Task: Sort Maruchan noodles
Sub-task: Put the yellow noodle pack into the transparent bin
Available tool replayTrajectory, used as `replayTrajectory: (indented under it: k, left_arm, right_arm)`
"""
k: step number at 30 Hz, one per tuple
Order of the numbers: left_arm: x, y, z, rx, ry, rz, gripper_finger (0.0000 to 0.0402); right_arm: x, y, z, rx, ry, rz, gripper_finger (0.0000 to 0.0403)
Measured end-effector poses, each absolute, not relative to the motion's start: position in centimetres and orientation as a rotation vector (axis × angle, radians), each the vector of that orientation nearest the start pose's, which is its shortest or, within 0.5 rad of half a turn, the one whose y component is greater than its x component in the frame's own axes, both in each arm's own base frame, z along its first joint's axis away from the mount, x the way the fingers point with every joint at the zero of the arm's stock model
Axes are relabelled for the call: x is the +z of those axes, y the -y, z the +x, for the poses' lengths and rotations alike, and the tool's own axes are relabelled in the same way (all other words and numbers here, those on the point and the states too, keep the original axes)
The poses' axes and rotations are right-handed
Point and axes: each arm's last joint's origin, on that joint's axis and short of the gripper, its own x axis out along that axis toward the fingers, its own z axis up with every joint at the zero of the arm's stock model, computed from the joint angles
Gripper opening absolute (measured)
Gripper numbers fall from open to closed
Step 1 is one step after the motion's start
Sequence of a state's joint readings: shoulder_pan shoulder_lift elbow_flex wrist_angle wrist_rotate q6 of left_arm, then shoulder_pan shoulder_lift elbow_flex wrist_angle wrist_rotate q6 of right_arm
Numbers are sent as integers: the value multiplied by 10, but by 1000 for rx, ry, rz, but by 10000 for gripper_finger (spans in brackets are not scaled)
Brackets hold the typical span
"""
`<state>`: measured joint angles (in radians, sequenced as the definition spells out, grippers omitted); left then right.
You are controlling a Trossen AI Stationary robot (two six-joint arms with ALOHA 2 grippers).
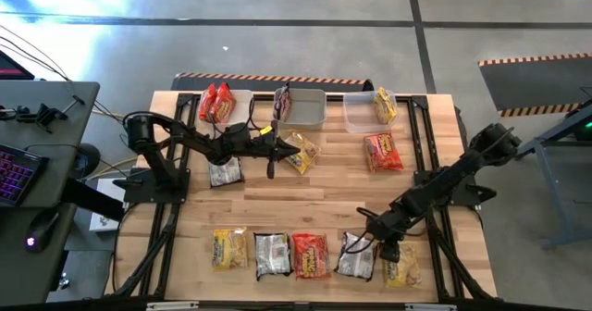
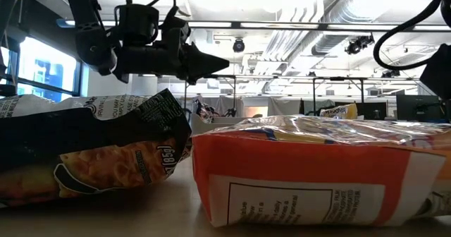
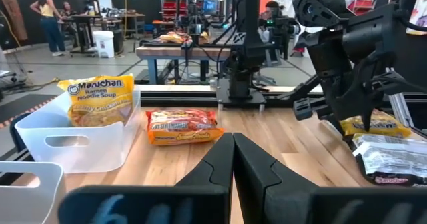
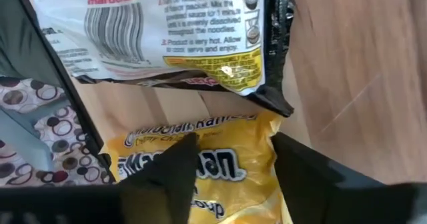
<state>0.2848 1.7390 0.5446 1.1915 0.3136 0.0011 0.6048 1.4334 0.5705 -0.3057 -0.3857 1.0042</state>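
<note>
Left gripper raised above mid-table, fingers pressed together with nothing between them, as the left wrist view confirms; just beside a yellow packet and near a silver-and-dark packet lying on the wooden table

Right gripper lowered at the near right corner, fingers spread apart over the yellow Maruchan packet, one on each side; contact with the packet not determinable. Silver-and-dark packet lying directly alongside

Near-edge row, left to right: yellow packet, silver packet, red-orange packet, silver packet, yellow packet

Far edge: three pale bins. Left bin holding two red-orange packets; middle bin holding one dark packet; right bin holding one yellow packet standing upright. One red-orange packet flat on the table just in front of the right bin
</note>
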Motion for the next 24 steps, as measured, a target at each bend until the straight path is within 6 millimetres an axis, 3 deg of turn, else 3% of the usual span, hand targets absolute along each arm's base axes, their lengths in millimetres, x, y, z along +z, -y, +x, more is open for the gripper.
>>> replayTrajectory:
  k: [10,17,24]
  left_arm:
    - [158,-77,296,-30,-3,0,0]
    - [158,-77,296,-30,-2,-9,0]
    - [158,-77,296,-31,-2,-56,0]
  right_arm:
    - [132,-135,182,163,-1516,709,9]
    - [151,-126,188,100,-1456,700,2]
    - [177,-105,177,-126,-1338,606,0]
